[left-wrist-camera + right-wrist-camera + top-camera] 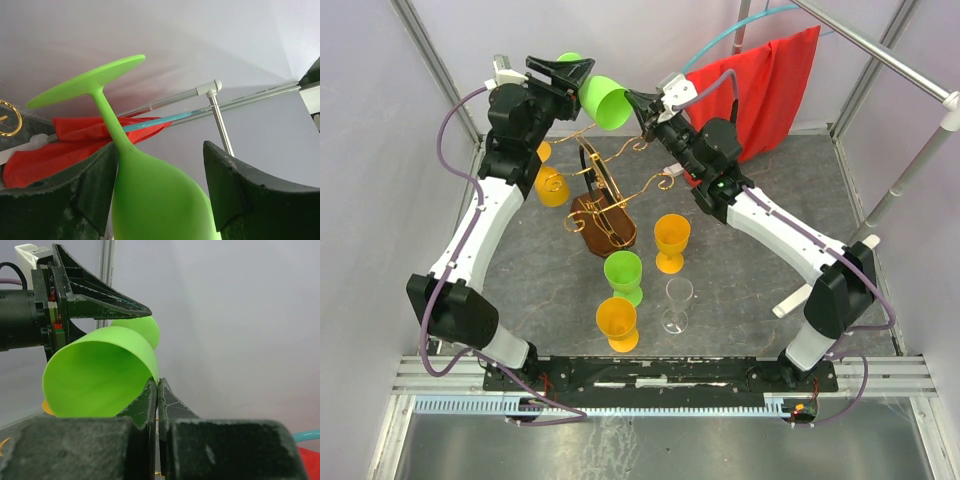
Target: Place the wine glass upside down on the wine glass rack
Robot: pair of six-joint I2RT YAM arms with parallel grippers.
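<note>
A green wine glass [603, 100] is held in the air on its side above the back of the table, its foot toward the left arm. My right gripper [642, 108] is shut on its rim; the right wrist view shows the fingertips [158, 385] pinching the rim of the bowl [95, 380]. My left gripper [565, 72] is open around the bowl near the stem [155, 200]: one finger touches it and the other stands apart. The wine glass rack [603, 215], with a brown wooden base and gold wire arms, stands below and holds an orange glass [552, 187] upside down.
Upright on the table in front of the rack are an orange glass [671, 242], a green glass [623, 275], another orange glass [617, 323] and a clear glass [677, 303]. A red cloth [770, 85] hangs at the back right. Metal frame poles run along the right.
</note>
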